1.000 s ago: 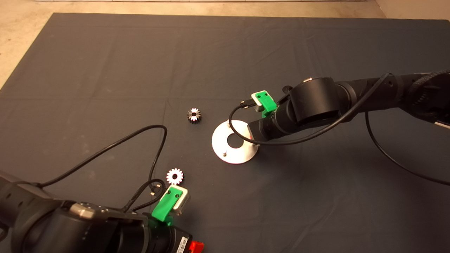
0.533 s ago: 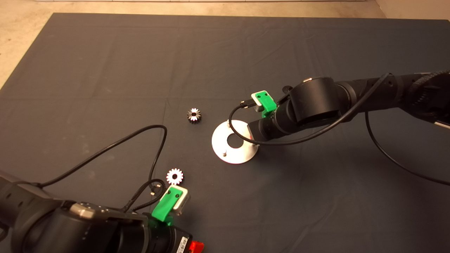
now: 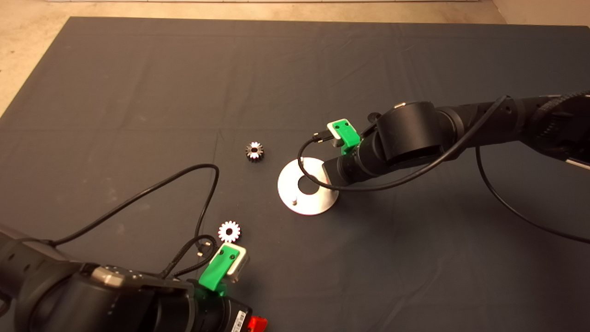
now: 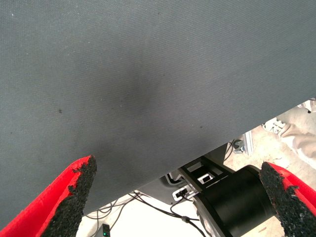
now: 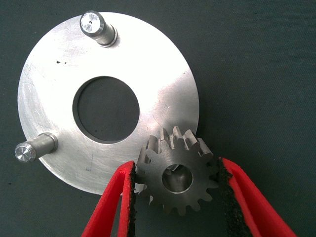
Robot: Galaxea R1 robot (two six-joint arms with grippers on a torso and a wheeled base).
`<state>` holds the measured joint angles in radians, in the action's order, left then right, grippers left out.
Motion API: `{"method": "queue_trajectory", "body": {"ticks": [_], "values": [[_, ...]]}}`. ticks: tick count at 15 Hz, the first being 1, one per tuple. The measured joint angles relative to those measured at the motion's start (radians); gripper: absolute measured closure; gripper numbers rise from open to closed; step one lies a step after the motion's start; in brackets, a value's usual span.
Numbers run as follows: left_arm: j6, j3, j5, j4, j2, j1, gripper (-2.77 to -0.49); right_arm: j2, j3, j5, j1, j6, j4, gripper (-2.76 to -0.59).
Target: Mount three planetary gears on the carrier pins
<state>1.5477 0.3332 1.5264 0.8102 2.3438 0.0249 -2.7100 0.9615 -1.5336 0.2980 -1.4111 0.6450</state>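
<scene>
My right fingers [image 5: 123,197]: pinching a gear [image 5: 177,173] by its toothed rim, one black pad on each side, flat face up.
Right gripper [image 5: 175,197]: over the disc [image 5: 54,69], at its 3 o'clock edge in the head view; there the arm hides the fingers and the held gear.
Held gear: over the disc's rim; a bit of metal shows through its centre hole, but I cannot tell whether it is seated.
Pins: two stand bare on the disc, one [image 5: 98,28] and another [image 5: 34,148], on either side of the big centre hole. In the head view only one pin [image 3: 294,201] is plain, at the disc's 7 o'clock.
Disc [image 3: 306,203]: flat on the mat [image 3: 138,69], about mid-table.
Loose gears: a dark one [image 3: 254,151] at 10 o'clock from the disc, just off its edge; a bright one [image 3: 229,231] at 8 o'clock, farther out.
My left gripper [image 4: 177,197]: parked at the mat's near edge, at 6 o'clock from the bright gear, fingers [image 4: 74,190] spread wide with nothing between them.
</scene>
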Motion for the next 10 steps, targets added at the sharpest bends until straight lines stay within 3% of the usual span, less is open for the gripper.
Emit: {"method": "queue_trajectory", "body": {"ticks": [10], "values": [[0.000,0.000,0.000,0.000,0.000,0.000,-2.36,0.000,0.000,0.000,0.000,0.000,0.000,-0.92]]}}
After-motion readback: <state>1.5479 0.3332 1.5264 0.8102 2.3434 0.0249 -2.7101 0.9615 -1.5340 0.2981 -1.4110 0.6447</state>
